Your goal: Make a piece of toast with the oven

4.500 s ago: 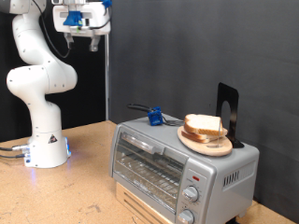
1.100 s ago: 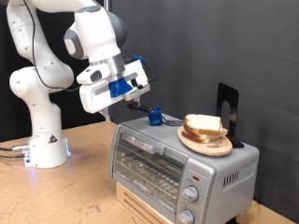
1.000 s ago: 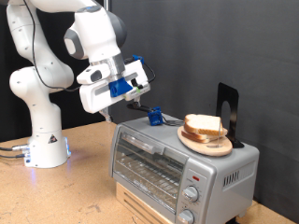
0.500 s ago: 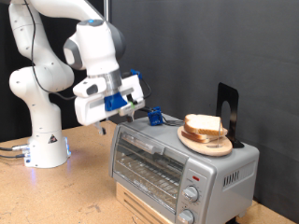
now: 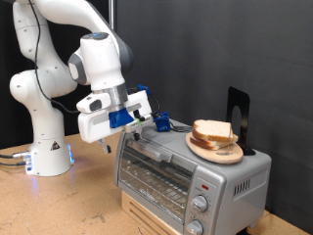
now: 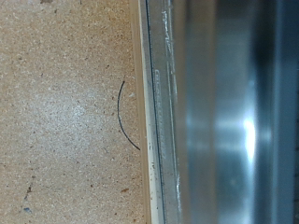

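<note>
Tool low by oven's upper front corner, bread not yet inside

Tool (image 5: pixel 135 130) hangs just over the top-front edge of the oven (image 5: pixel 186 171) at ext view's left end; can't tell if fingers are open or shut, nothing seen held; oven door closed, wire rack visible thru glass; two stacked slices of bread sit on round wooden plate (image 5: pixel 215 149) atop oven, w/ black upright stand (image 5: pixel 239 118) just behind; small blue object (image 5: pixel 162 122) on oven top near tool; wrist view shows wood tabletop (image 6: pixel 65 112) beside oven's metal edge (image 6: pixel 163 112)
</note>
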{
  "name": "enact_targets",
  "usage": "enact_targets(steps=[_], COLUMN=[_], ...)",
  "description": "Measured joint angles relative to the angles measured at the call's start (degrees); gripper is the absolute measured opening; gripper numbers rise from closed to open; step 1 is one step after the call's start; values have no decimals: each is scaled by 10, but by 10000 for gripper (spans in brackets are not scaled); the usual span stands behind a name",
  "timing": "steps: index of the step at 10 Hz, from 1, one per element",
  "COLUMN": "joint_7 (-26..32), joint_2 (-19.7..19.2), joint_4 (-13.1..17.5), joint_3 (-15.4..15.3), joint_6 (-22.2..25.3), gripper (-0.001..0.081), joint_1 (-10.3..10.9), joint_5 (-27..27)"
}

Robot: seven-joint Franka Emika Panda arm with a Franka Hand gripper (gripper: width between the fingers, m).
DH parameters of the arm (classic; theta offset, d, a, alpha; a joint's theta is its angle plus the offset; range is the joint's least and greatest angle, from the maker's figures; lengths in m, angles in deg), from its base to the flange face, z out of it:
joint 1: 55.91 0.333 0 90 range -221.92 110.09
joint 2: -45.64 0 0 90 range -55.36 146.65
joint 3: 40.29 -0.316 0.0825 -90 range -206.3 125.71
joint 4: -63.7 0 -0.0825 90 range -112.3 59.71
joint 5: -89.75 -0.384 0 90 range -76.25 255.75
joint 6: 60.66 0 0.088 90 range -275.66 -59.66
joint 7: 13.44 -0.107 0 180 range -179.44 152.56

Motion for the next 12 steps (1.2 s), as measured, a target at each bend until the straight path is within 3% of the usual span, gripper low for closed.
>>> enact_targets(steps=[7,12], joint_7=[3,5], joint_2=[0,-31], joint_4=[-7,9], joint_3=[19,43], joint_6=[5,5], gripper=[809,808], joint_1=[-40,-61], joint_5=[38,37])
